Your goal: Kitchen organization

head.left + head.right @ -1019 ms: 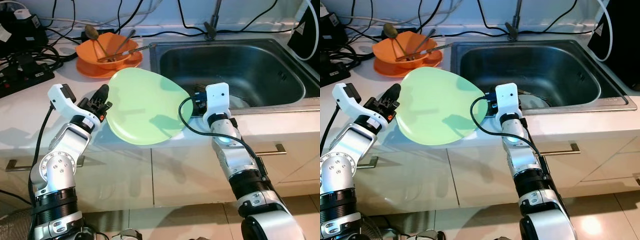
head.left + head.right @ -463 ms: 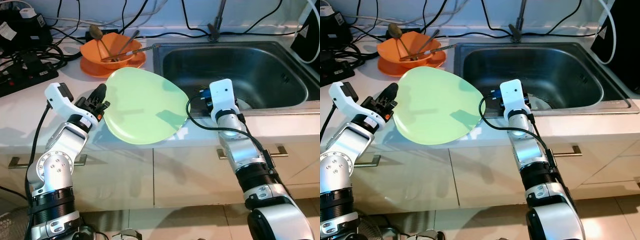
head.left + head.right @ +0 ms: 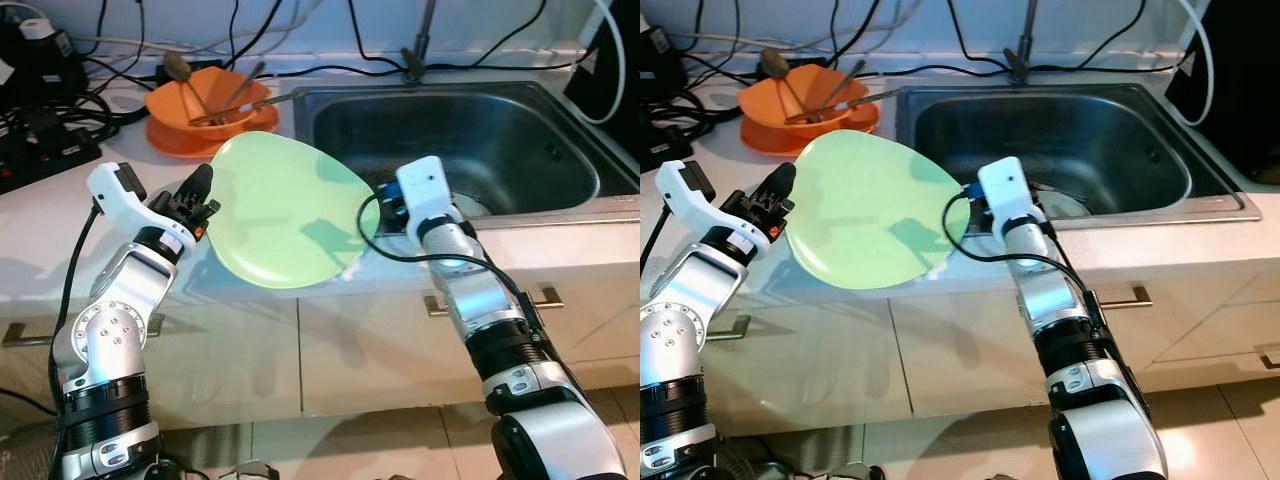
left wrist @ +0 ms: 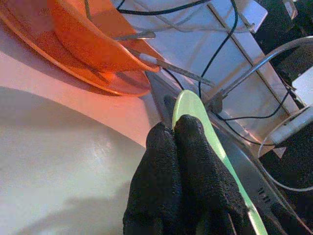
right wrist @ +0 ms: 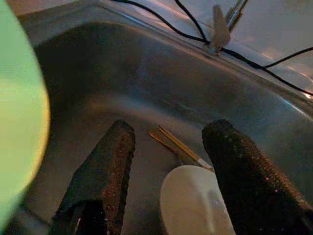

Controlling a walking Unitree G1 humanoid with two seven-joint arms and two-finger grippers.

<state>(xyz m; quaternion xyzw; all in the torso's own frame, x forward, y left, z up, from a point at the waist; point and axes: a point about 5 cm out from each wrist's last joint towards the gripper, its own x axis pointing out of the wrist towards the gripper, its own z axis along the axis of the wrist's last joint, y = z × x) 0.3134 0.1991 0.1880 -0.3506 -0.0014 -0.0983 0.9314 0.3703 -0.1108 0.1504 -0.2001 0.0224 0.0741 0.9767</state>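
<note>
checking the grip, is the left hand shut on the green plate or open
Shut: the left hand pinches the green plate by its rim.

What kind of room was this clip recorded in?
Most likely a home kitchen: a steel sink set in a white countertop, cabinet fronts with a drawer handle below, and an orange bowl of utensils. The left gripper holds a green plate.

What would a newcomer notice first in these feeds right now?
First, the big round pale-green plate, held up over the white countertop just left of the sink, its rim pinched by the left gripper. Next, the right gripper, fingers spread, reaching over the stainless steel sink above a white dish and wooden chopsticks. Behind the plate sits an orange bowl holding utensils.
</note>
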